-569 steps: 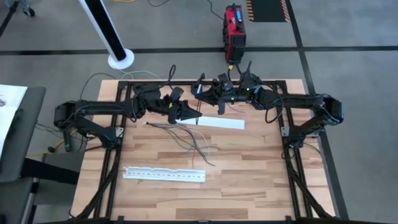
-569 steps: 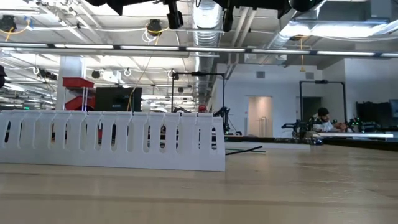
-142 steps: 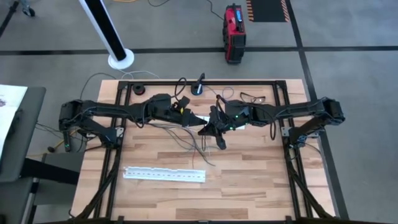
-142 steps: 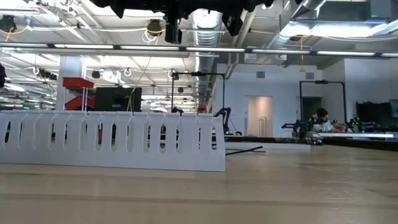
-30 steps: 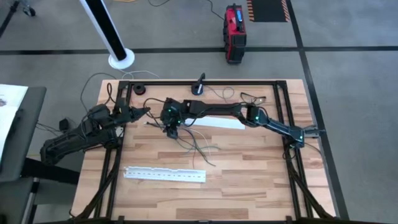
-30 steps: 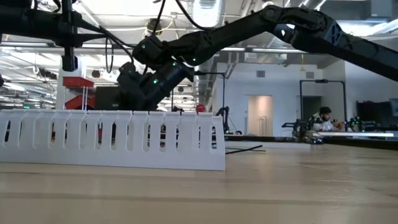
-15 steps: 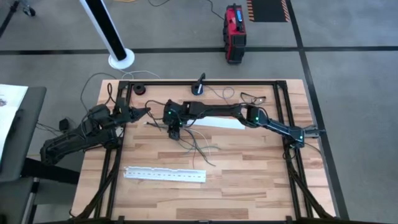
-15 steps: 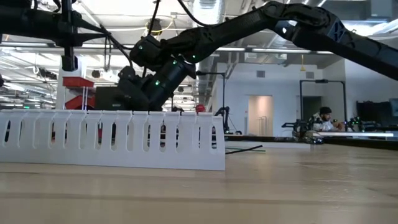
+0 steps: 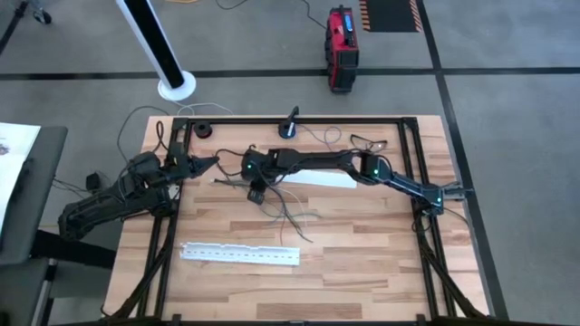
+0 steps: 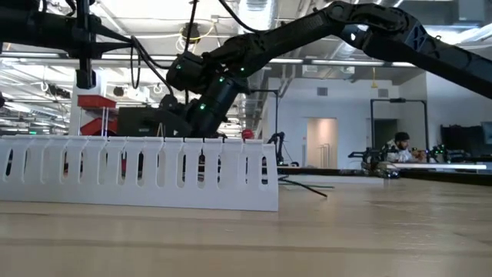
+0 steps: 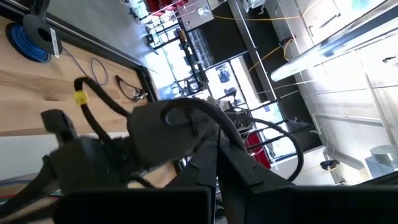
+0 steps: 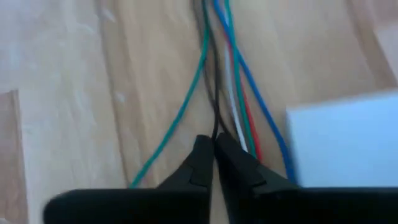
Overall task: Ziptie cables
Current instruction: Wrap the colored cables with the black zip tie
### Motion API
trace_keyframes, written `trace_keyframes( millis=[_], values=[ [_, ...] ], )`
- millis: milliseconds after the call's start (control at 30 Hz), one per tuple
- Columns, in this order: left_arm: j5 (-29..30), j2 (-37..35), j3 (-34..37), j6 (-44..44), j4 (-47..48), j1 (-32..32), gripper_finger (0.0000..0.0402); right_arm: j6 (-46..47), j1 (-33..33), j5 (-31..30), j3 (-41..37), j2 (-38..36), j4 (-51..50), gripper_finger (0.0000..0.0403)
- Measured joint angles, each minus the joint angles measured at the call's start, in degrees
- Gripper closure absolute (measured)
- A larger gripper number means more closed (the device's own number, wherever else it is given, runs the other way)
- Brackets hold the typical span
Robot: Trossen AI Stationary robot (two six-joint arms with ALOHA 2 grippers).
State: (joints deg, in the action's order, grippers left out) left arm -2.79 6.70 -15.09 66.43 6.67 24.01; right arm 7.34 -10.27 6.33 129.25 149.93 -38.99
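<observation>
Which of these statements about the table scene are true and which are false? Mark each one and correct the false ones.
1. The right gripper is over the cables. True.
2. The right gripper's fingers are spread wide apart. False: they are pinched together at a dark wire.
3. Two white strips lie on the table. True: the near strip and the far strip.
4. The left gripper is holding the near strip. False: it sits at the table's far left, away from it.
5. The cables are all one colour. False: the right wrist view shows green, blue, red and dark wires.
</observation>
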Motion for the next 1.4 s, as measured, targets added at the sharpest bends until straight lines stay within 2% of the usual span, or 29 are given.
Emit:
trace_keyframes(
  millis=[133,367,700,1033,1267,1400],
  values=[
    [-0.15,0.00,0.00,0.31,-0.02,0.00,0.0401,3.16,0.02,-0.47,0.12,-0.17,-5.56,0.0400],
    [-1.27,-0.04,-0.06,0.29,-0.68,0.00,0.0401,8.10,2.59,-3.28,0.11,-0.73,-21.79,0.0402],
    [-1.76,-0.02,-0.07,0.36,-1.69,0.00,0.0401,13.81,8.64,-3.62,-0.08,-1.41,-37.21,0.0402],
    [-3.49,-0.02,-0.07,0.44,-1.89,0.00,0.0401,17.28,12.32,-3.91,-0.42,-2.68,-44.14,0.0403],
    [-4.76,-0.02,-0.07,0.93,-2.53,-0.01,0.0401,17.51,14.23,-5.07,-0.58,-4.00,-42.93,0.0403],
    [-4.76,-0.02,-0.07,0.88,-3.01,-0.02,0.0401,17.72,14.30,-5.97,-2.44,-8.91,-38.38,0.0403]
  ],
)
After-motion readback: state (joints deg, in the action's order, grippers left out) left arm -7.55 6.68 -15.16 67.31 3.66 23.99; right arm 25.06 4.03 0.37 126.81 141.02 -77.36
